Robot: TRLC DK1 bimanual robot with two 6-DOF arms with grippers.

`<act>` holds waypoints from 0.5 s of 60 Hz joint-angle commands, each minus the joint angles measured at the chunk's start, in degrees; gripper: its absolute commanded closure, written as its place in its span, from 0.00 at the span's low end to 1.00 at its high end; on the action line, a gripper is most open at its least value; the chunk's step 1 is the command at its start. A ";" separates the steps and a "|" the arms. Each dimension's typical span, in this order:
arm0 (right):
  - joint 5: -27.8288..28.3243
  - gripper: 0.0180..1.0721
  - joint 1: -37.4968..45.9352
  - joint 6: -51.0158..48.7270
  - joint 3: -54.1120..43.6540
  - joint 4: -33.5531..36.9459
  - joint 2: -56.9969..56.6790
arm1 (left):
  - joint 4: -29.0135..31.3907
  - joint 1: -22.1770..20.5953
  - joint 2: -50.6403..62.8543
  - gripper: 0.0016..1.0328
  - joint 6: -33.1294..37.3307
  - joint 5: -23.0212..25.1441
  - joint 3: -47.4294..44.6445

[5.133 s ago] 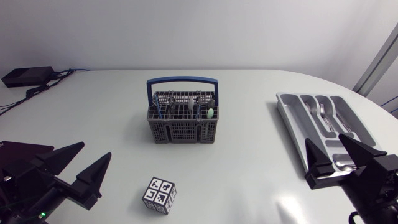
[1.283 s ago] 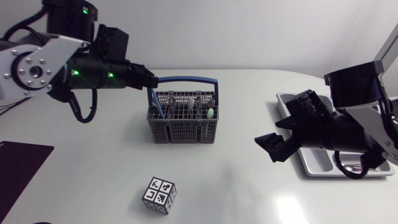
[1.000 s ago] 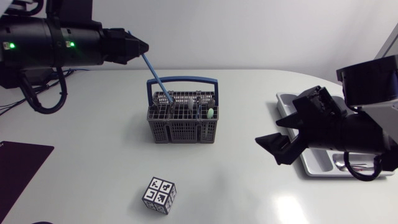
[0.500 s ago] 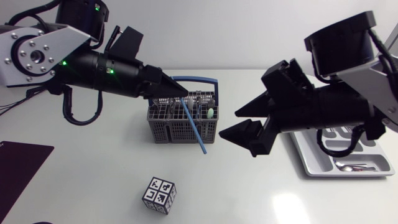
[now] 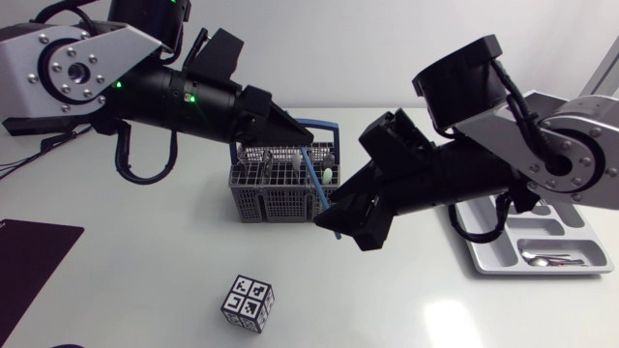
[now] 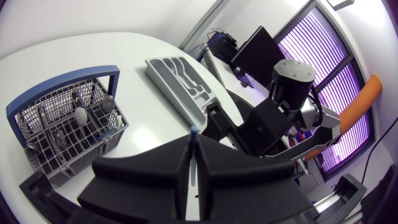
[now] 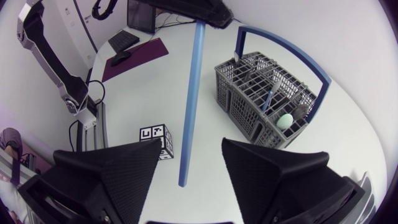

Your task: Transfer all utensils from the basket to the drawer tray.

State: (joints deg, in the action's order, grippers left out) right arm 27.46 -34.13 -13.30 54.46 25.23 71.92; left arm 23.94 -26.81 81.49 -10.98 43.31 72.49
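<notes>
Blue utensil, one only, hung clear of the basket from my left gripper. It was pinched at its upper end so that the lower end stood free for my right gripper. I judged this a hand-over, since the drawer tray lay on the right arm's side. I counted one basket, one tray and one marker cube; the silver pieces in the tray I could not count

From the left wrist, my left gripper was closed flat on the blue utensil. The basket sat off to one side ahead, with at least three utensils in it

From the right wrist, my right gripper stood wide open with a finger on each side of the blue utensil. As far as I could see neither touched it, so this gripper held nothing
</notes>
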 commanded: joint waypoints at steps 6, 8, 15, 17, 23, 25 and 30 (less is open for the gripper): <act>0.31 0.85 -0.59 0.82 1.09 -0.89 0.33 | 0.05 -0.09 0.95 0.95 -1.76 1.08 1.43; 0.31 0.86 -0.59 0.82 1.00 -0.80 0.33 | 0.05 -0.09 0.95 0.95 -1.76 1.16 1.43; 0.75 0.95 -0.59 0.73 1.00 -0.62 0.77 | 0.05 -0.17 0.95 0.92 -1.85 1.16 1.52; 0.75 0.95 -0.59 0.64 0.83 -0.54 0.68 | 0.05 -0.17 0.86 0.88 -1.85 1.25 1.52; 1.54 0.95 -0.68 0.47 0.39 -0.01 0.24 | 0.23 -0.09 0.51 0.70 -1.94 1.43 2.04; 1.63 0.95 -0.68 0.29 0.21 0.34 0.06 | 0.23 0.00 0.42 0.63 -1.94 1.51 2.57; 1.63 0.95 -0.85 -0.67 -0.23 1.57 -0.38 | 0.40 0.97 0.16 0.49 -2.02 1.60 4.50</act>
State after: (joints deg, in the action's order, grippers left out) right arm 28.58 -34.46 -13.34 54.43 25.61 71.90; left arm 24.21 -26.65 81.49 -11.64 43.75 73.45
